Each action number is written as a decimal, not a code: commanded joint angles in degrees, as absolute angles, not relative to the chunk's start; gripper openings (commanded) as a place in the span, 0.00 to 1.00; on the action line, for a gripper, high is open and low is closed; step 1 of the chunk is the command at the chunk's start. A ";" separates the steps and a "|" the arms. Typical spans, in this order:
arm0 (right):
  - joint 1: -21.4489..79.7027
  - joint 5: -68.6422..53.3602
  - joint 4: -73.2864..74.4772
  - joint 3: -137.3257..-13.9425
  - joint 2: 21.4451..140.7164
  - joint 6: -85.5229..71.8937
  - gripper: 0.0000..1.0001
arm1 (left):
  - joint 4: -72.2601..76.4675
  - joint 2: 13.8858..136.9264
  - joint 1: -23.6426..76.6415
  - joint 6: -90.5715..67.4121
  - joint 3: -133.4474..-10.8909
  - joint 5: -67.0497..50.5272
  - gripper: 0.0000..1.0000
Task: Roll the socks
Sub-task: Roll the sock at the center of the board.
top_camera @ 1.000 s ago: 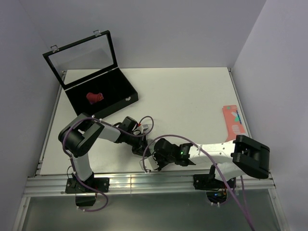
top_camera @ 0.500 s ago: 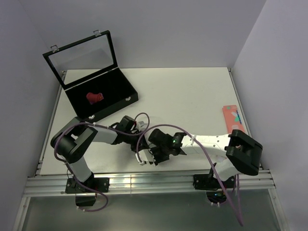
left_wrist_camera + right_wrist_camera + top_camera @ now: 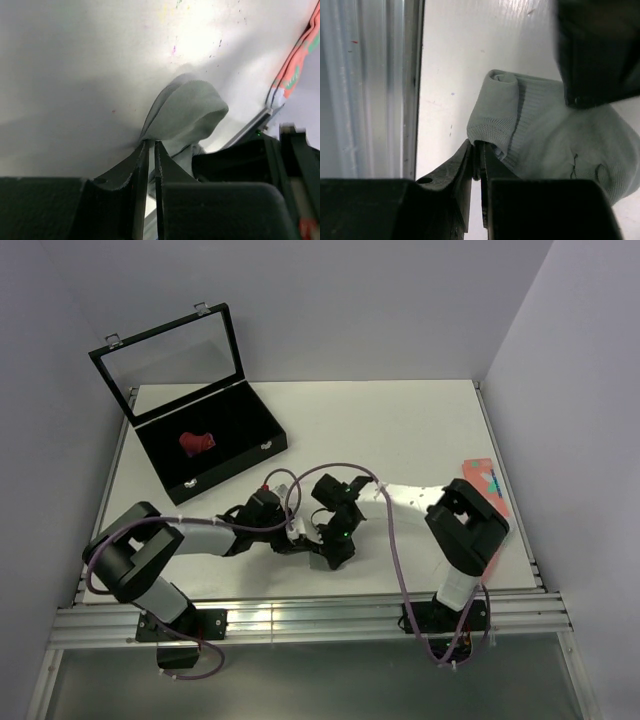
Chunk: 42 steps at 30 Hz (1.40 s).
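You're mid-roll on the grey sock (image 3: 545,140), bunched on the surface (image 3: 75,60) near its front edge, left end effector (image 3: 151,145) and right end effector (image 3: 476,150) each pinching its fabric, jaws nearly together, so the next move probably calls for folding it over itself evenly.

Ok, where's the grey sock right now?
In the top view, centre of the table near its front edge: the grey sock lies bunched between the two wrists, pinched by the left fingers and the right fingers.
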<state>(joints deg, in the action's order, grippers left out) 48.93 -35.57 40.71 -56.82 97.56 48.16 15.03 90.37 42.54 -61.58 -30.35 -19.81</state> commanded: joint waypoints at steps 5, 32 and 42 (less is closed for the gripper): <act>42.11 -45.79 59.83 -67.14 108.89 54.04 0.11 | 20.13 79.47 45.17 -63.99 -22.59 -4.67 0.18; 32.70 -49.92 80.86 -84.64 130.17 56.16 0.14 | 32.26 77.24 65.12 -26.55 -24.94 3.78 0.59; 32.26 -49.22 81.21 -85.16 131.75 56.16 0.14 | 29.44 81.38 65.65 -20.39 -29.27 1.15 0.57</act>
<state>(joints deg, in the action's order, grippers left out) 32.73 -52.01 78.74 -83.70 130.69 55.09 29.65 80.42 65.30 -23.86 -27.62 3.53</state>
